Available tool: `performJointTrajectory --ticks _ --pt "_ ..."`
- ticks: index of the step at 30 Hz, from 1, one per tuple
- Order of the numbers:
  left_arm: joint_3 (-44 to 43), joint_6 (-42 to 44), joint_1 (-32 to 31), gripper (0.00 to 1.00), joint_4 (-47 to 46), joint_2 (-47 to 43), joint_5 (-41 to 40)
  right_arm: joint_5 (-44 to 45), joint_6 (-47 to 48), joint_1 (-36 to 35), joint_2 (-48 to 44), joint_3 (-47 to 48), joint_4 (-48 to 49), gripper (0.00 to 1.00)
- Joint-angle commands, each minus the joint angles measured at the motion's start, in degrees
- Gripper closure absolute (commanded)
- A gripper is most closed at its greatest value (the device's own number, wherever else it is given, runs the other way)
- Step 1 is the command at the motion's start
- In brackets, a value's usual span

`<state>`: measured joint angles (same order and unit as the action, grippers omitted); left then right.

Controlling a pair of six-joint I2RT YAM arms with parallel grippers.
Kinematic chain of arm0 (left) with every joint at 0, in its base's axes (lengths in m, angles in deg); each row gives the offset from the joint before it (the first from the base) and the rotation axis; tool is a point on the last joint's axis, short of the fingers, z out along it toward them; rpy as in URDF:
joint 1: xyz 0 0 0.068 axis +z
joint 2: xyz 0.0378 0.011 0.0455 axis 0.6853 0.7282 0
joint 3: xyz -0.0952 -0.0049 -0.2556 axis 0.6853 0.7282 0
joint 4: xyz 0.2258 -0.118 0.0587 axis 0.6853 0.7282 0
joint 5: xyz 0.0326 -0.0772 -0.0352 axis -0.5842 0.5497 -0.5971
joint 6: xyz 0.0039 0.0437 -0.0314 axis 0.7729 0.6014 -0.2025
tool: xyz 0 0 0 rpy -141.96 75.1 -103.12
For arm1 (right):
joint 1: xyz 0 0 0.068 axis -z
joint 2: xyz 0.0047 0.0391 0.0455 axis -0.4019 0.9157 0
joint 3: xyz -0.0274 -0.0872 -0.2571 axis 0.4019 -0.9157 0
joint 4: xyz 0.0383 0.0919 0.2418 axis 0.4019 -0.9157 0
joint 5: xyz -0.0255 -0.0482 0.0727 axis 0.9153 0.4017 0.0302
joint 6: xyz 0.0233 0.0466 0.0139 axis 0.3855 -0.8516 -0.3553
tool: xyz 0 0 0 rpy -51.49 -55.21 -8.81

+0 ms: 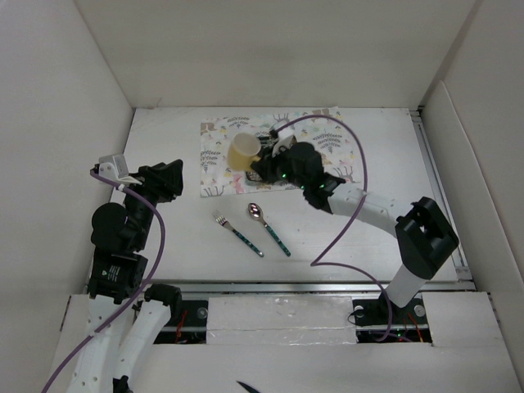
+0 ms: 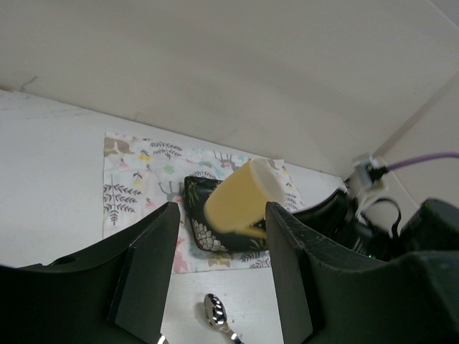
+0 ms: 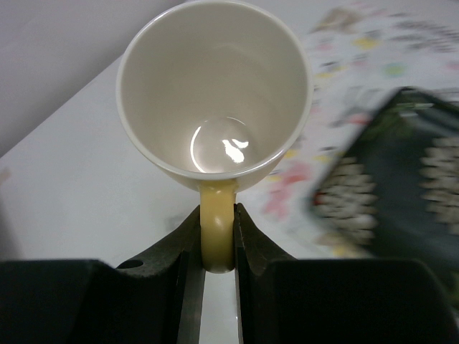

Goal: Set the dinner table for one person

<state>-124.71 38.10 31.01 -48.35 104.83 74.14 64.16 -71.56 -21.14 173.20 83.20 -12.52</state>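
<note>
Dinner table [image 1: 164,237]: white top, fills the workspace ahead of both arm bases. Floral placemat [image 1: 217,139] lies at its far middle, with a dark patterned dish [image 2: 197,215] on the mat. Right gripper [image 3: 217,236] pinches the handle of the yellow mug [image 3: 215,93], which is tilted beside the dish. Fork [image 1: 238,233] and spoon [image 1: 268,227] lie side by side nearer the bases. Left gripper [image 2: 219,244] sits at table left, jaws spread, holding nothing.
</note>
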Motion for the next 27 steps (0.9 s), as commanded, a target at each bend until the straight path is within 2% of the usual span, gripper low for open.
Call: performJointTrajectory --ticks 1,3,6,10,13,16,27 --pt "0.28 -0.44 0.21 0.52 -2.31 3.03 4.02 7.71 -0.98 10.71 -1.79 3.06 3.75 1.00" --pt "0.28 -0.71 0.21 0.52 -2.67 4.09 6.14 10.71 -0.71 17.02 -0.65 6.03 0.69 1.00" --pt "0.28 -1.32 0.21 0.51 -2.84 4.36 6.77 12.75 -0.54 21.80 3.48 8.85 -0.91 1.00" --pt "0.37 -1.24 0.21 0.51 -2.75 4.36 7.12 13.45 -0.18 28.21 10.85 17.36 -3.63 1.00" --pt "0.37 -1.06 0.21 0.50 -2.75 4.89 7.74 13.46 -0.27 30.42 16.65 21.77 -4.87 1.00" --pt "0.28 -0.97 0.21 0.50 -2.93 5.59 8.53 13.28 0.07 32.26 23.76 30.10 -7.68 1.00" --pt "0.19 -1.06 0.21 0.50 -2.84 6.65 9.50 15.91 2.89 33.33 35.20 46.21 -14.88 1.00"
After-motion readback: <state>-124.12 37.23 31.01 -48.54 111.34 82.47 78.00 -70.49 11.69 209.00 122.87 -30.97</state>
